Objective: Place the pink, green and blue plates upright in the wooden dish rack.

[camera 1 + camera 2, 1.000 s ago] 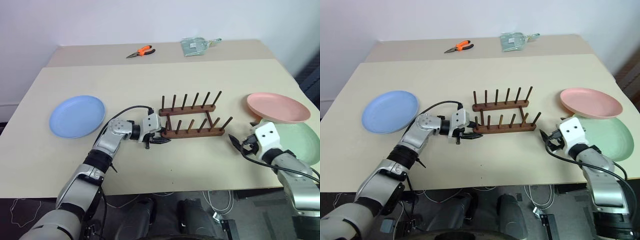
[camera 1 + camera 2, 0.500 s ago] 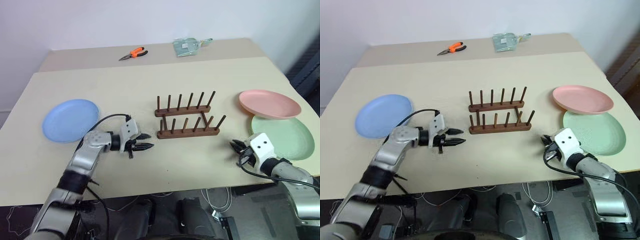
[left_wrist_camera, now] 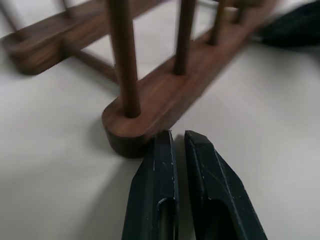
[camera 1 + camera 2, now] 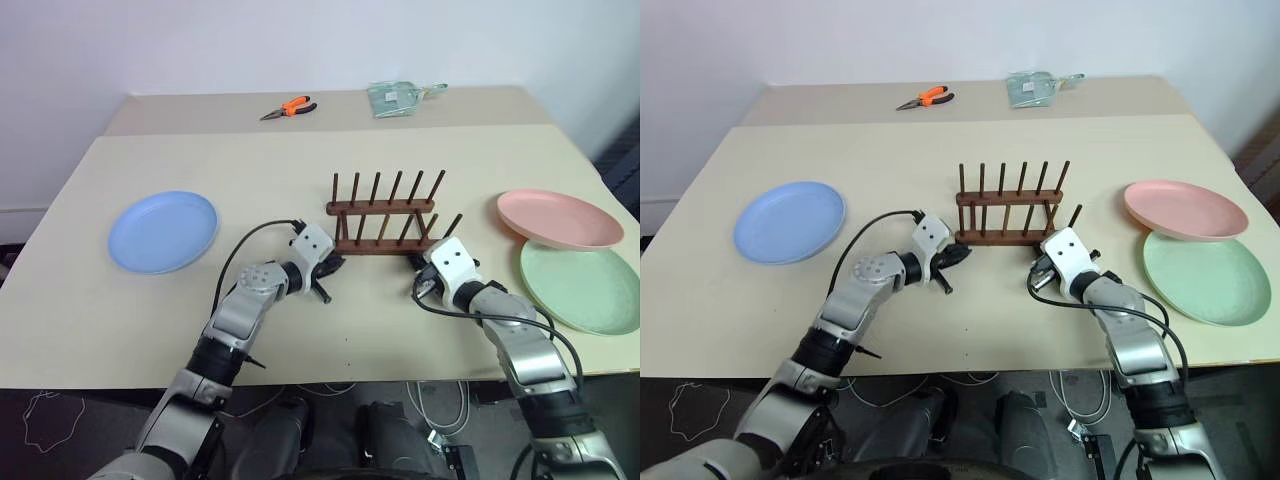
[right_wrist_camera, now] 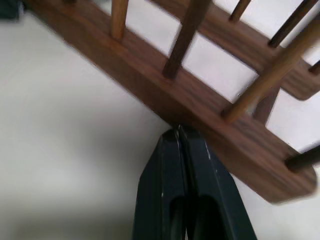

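The wooden dish rack (image 4: 385, 218) stands with no plate in it at the middle of the beige table (image 4: 300, 170). My left gripper (image 4: 335, 265) is shut, and its fingertips (image 3: 162, 142) meet the left end of the near rail (image 3: 150, 112). My right gripper (image 4: 422, 272) is shut too, its tips (image 5: 178, 132) pressed to the side of the near rail close to its right end. The blue plate (image 4: 162, 232) lies flat at the far left. At the right, the pink plate (image 4: 558, 217) rests with its edge over the green plate (image 4: 580, 287).
Orange-handled pliers (image 4: 288, 105) and a clear plastic bag (image 4: 398, 95) lie on the table's back section. The front edge of the table runs just behind both forearms. The green plate lies close to the right front corner.
Both grippers have come in to the rack's near rail from either side. The right one, open a second ago, is shut now. The camera has shifted too.
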`<state>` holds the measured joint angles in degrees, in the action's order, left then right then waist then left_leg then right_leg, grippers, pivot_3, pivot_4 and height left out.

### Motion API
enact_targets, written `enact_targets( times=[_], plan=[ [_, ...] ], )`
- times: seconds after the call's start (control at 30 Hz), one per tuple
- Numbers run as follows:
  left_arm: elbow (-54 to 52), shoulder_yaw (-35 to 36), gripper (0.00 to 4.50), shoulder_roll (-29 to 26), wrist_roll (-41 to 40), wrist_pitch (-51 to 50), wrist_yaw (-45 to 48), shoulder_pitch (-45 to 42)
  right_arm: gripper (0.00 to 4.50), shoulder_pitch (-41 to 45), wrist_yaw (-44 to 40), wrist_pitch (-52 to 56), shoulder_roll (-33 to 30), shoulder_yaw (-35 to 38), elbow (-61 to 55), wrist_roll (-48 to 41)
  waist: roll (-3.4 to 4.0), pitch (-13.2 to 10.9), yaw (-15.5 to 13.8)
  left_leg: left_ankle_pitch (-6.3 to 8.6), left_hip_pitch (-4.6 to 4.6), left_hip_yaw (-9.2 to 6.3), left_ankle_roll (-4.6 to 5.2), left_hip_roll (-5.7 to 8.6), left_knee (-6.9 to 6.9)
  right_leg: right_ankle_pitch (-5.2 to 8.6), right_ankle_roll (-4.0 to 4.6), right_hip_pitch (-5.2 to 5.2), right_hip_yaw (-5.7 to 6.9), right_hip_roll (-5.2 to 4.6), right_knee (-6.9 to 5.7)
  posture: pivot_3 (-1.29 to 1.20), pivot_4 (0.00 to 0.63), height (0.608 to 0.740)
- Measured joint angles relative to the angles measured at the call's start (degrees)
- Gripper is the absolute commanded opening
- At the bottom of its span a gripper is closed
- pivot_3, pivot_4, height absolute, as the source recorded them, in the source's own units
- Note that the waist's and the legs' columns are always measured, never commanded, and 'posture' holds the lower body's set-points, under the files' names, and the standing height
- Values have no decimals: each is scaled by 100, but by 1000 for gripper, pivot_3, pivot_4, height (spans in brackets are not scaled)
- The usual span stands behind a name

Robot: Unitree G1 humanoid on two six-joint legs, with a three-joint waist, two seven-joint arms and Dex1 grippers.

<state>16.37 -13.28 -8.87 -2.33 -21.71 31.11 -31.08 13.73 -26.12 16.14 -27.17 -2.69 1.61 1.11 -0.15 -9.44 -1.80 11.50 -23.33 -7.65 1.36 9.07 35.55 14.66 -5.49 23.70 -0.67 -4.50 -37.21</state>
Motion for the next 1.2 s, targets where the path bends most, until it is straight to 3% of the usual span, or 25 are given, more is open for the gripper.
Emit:
enact_targets(
  times=[0.13, 0.33, 0.43, 0.63, 0.87, 1.13, 1.2],
  plan=[
    [639, 177, 393, 9, 13, 253, -227, -363, 0, 531, 186, -213, 123, -37, 726, 135, 0, 1, 26, -4, 1, 0, 7, 0, 0, -1, -2, 0, 0, 1, -3, 0, 150, 727],
    [728, 190, 393, -20, 14, 448, -164, -351, 0, 641, 224, -430, 64, -35, 979, 228, -2, 3, 37, -2, 1, 0, 10, 1, 0, -4, -6, 0, -1, 1, -3, 0, 150, 727],
    [653, 181, 351, -44, 22, 451, -127, -298, 830, 496, 90, -421, -99, -8, 809, 194, -1, 3, 70, 0, 0, -1, 12, 2, 0, -3, -7, -1, 0, -1, -3, 0, 150, 727],
    [-446, 201, 351, -551, -76, 227, 273, 413, 3765, -673, -761, -76, -1477, 802, -859, -103, 10, 4, 169, 19, -7, 6, 24, 8, -3, 2, -18, 11, -10, -7, -1, 0, 150, 727],
    [-1577, 93, 351, -857, -662, -135, 1227, 1114, 3765, -741, -1017, -92, -2874, 1391, -1189, 330, 3, -2, 104, 20, -13, 4, 22, 5, 0, 7, -15, 5, -5, -9, 11, 0, 150, 727],
    [-2542, 99, 351, -872, -1356, -611, 1622, 1156, 3765, -539, -632, -816, -3314, 871, 233, 1410, 5, -5, 119, 21, -17, 7, 25, 6, 4, 12, -8, 7, -3, -14, 12, 0, 150, 727],
    [-2626, 98, 351, -839, -1427, -665, 1599, 1158, 3253, -377, -550, -955, -3316, 689, 604, 1613, 6, -5, 128, 18, -17, 7, 28, 6, 4, 15, -2, 7, -3, -14, 10, 0, 150, 727]
  ],
)
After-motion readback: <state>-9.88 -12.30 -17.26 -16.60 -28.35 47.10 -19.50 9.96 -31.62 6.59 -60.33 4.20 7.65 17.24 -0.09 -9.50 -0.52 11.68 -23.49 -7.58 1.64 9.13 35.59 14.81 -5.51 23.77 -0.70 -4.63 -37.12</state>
